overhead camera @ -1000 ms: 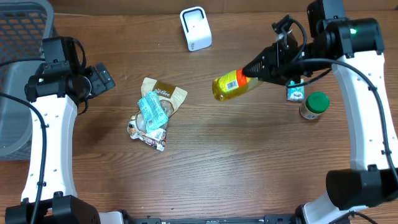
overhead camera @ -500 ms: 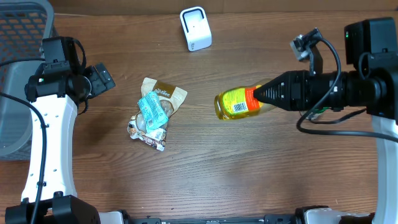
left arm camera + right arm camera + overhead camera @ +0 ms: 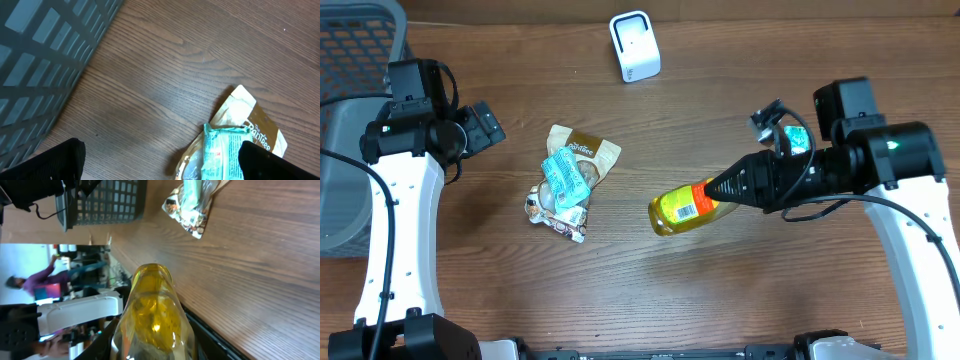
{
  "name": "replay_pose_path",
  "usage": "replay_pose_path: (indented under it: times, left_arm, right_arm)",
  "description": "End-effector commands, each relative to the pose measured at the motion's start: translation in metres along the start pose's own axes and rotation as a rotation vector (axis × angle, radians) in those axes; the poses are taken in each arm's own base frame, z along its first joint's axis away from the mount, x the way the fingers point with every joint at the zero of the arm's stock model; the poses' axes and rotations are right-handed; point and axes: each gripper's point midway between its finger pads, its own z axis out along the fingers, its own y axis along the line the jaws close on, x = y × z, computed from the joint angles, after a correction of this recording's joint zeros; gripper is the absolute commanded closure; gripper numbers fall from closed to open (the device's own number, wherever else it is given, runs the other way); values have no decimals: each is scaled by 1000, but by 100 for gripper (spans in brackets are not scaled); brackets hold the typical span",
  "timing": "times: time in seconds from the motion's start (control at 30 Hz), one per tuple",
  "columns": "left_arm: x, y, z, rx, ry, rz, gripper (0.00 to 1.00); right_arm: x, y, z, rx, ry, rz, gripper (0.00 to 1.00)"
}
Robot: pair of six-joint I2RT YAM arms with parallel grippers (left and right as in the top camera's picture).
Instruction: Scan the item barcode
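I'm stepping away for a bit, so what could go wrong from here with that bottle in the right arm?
1. The right fingers grip the bottle only at its cap end, and it sticks out sideways above the table; it could droop or slip.
2. Its barcode faces up, not toward the scanner at the far edge, so a scan may miss unless the bottle is turned.

site: lab | signs: robot arms (image 3: 398,235), wooden table (image 3: 620,305), scanner (image 3: 634,46), bystander (image 3: 31,281)
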Motion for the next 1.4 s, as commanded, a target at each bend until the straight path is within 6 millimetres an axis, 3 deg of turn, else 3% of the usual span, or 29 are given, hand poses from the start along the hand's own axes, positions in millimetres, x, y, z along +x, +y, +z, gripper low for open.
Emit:
replay_pose_path:
  times: [0.0, 0.07, 1.03, 1.2, 1.37]
  left_arm:
    - [-4, 0, -4, 3, -16, 10, 0]
    - [-4, 0, -4, 3, -16, 10, 0]
    - [-4, 0, -4, 3, -16, 10, 0]
    - [-4, 0, -4, 3, -16, 10, 0]
    - [-4, 0, -4, 3, -16, 10, 1]
  right_arm:
    - [12, 36, -5, -192, -4, -141, 80]
    - [13, 46, -7, -254, -6, -176, 80]
    - [13, 45, -7, -244, -8, -179, 75]
    - [12, 36, -5, -194, -7, -179, 79]
    - [9, -9, -2, 70, 1, -178, 79]
